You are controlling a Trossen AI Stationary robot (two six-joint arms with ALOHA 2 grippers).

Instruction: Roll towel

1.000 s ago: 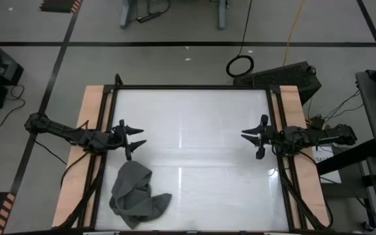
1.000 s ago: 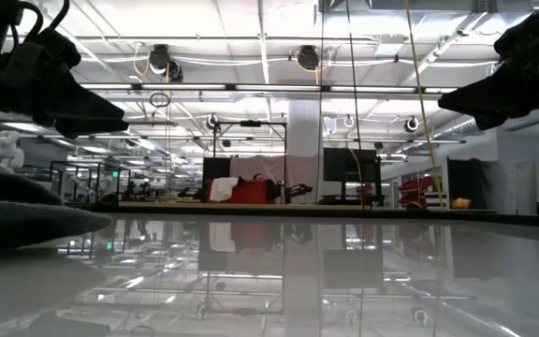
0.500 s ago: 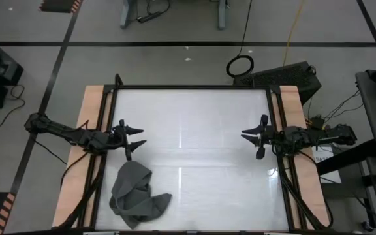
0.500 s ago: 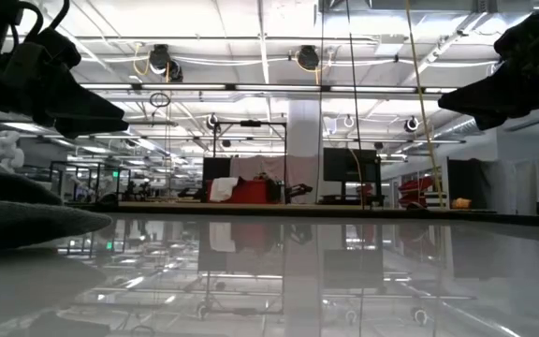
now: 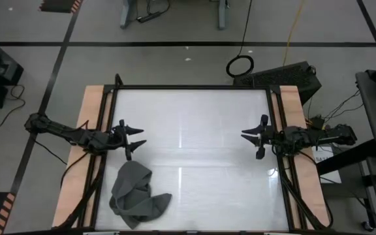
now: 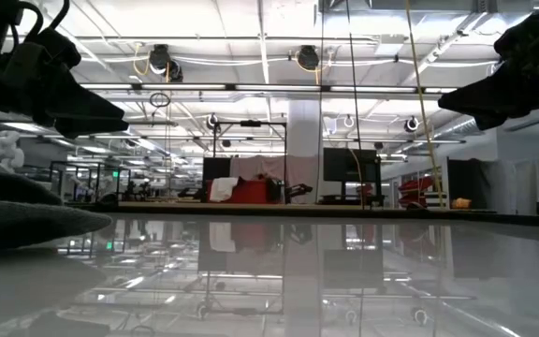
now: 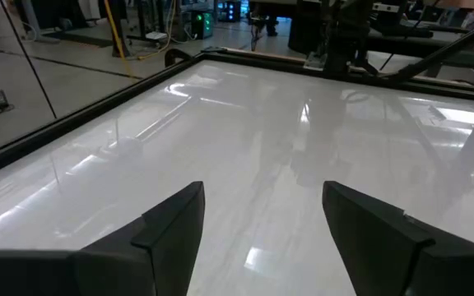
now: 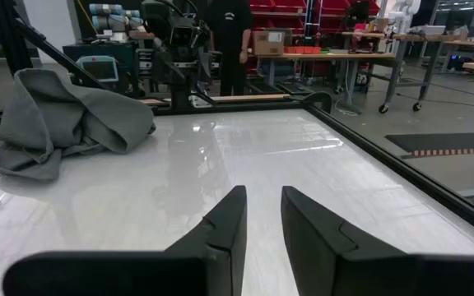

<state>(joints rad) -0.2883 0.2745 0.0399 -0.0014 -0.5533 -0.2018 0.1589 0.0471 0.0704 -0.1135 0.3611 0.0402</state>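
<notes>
The dark grey towel [image 5: 136, 194] lies crumpled in a heap on the white table [image 5: 194, 111], near its near left corner. It also shows in the right wrist view [image 8: 64, 119] and at the left of the low view [image 6: 26, 220]. My left gripper [image 5: 140, 136] hovers open and empty above the table's left side, just beyond the towel's far end. My right gripper [image 5: 245, 135] hovers empty above the table's right side, far from the towel. Its fingers [image 8: 303, 222] stand with a narrow gap between them. The left gripper's fingers [image 7: 171, 226] stand wide apart.
Black rails and wooden side strips [image 5: 90, 130] border the table at left and right. Bare table lies between the two grippers. A person [image 8: 229, 33] stands in the room beyond the table's left side, behind my left arm [image 8: 179, 41].
</notes>
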